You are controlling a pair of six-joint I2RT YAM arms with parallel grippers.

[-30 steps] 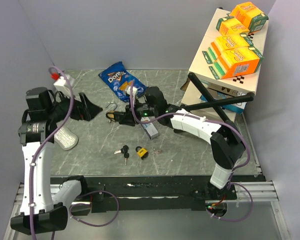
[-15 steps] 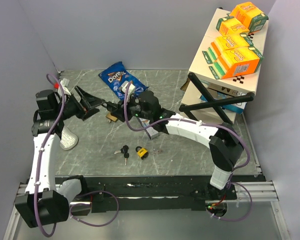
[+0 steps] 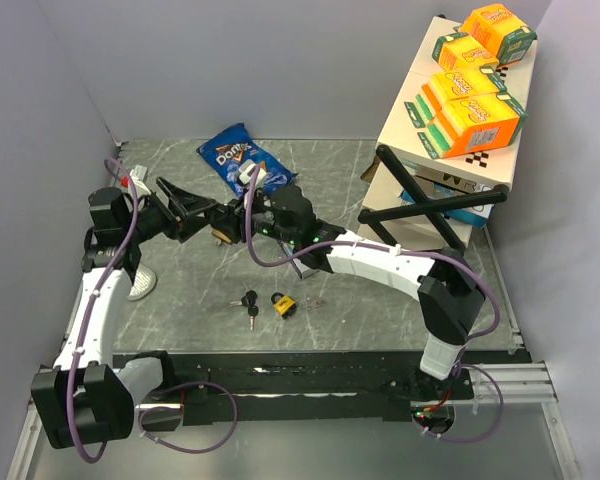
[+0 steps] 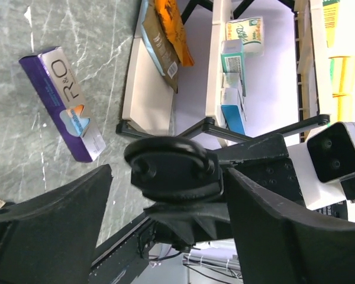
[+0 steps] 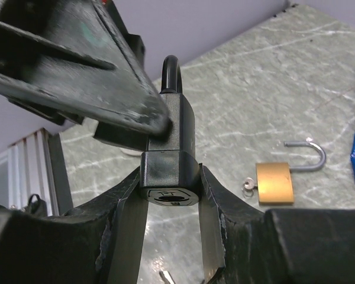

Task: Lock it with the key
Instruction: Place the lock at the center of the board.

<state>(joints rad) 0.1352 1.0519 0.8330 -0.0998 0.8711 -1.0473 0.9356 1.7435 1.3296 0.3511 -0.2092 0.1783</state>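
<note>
At two o'clock a white shelf unit (image 3: 412, 128) carries orange boxes (image 3: 477, 112) on top. The right hand (image 5: 170, 177), reaching toward ten o'clock, is clenched on the base of a black padlock (image 5: 168, 155) raised above the bench (image 3: 380, 310). The left hand (image 4: 167, 171) faces it, fingers spread on either side of the padlock. The keys (image 3: 248, 300) lie on the bench at six o'clock of it.

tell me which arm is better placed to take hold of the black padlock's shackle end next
Left. The left end effector is open around the black padlock at its shackle end, one finger touching it. The right end effector is clamped on the keyhole end, so it probably can't regrip.
</note>
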